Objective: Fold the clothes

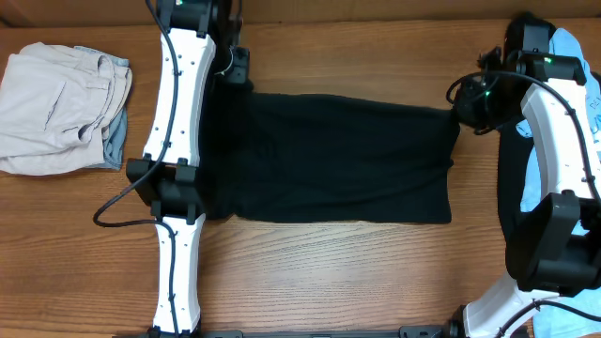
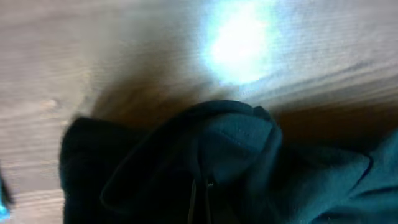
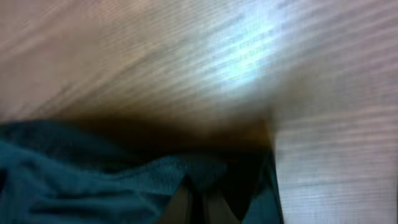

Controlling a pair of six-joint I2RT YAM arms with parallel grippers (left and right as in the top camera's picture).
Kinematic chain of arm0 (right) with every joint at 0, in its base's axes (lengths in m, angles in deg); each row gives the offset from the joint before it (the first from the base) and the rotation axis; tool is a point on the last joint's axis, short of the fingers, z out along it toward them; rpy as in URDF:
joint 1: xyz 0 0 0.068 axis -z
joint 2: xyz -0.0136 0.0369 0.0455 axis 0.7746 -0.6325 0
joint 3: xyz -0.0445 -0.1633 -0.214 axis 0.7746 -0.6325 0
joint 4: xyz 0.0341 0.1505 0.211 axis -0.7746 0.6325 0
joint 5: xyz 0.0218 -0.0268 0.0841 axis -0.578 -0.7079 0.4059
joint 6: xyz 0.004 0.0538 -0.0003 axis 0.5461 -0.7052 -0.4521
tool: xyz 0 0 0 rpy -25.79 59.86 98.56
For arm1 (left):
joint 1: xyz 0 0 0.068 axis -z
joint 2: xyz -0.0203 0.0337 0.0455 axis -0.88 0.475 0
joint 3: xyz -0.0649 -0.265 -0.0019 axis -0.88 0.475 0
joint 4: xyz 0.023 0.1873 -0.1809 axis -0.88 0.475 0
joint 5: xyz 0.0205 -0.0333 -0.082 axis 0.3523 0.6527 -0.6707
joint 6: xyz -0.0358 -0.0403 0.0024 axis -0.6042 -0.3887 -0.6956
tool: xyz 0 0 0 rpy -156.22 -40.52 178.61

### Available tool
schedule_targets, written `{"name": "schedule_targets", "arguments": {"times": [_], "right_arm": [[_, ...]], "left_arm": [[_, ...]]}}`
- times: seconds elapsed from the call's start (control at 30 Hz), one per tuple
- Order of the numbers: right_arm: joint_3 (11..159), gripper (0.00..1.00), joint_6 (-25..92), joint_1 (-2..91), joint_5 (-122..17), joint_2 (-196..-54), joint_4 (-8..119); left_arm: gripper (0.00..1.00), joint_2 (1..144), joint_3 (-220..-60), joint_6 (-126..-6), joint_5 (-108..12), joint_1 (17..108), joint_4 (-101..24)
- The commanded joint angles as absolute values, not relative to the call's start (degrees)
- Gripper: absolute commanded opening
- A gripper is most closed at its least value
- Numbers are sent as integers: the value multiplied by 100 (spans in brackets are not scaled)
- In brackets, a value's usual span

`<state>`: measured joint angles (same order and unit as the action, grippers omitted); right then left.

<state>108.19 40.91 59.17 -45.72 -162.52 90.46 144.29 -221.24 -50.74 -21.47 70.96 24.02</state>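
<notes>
The black T-shirt point(image 1: 343, 160) hangs with its far edge held up above the middle of the counter point(image 1: 329, 272), between the two arms. The left arm point(image 1: 178, 103) stretches straight along the shirt's left edge, and the left hand point(image 1: 237, 68) is pinched together on bunched fabric at the far left corner. The right arm point(image 1: 563, 141) curves inward, and the right hand point(image 1: 462, 111) is clamped on the far right corner.
</notes>
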Motion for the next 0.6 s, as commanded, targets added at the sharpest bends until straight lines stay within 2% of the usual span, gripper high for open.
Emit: {"name": "schedule_targets", "arguments": {"times": [0.0, 0.23, 0.53, 0.57], "right_arm": [[10845, 4, 4174, 5921, -4633, -16230, 9371], [10655, 4, 4174, 5908, -4749, -16230, 9750], [9955, 4, 4168, 5915, -4878, -16230, 9780], [9835, 8, 4148, 5915, -4893, -16230, 9745]], "left_arm": [[4, 14193, -21295, -5317, -2355, 7065, 2430], [4, 13443, -19765, -5614, -1612, 7061, 2430], [4, 13017, -17977, -5454, -1559, 7105, 2398], [4, 13017, -17647, -5457, -1542, 7105, 2328]]}}
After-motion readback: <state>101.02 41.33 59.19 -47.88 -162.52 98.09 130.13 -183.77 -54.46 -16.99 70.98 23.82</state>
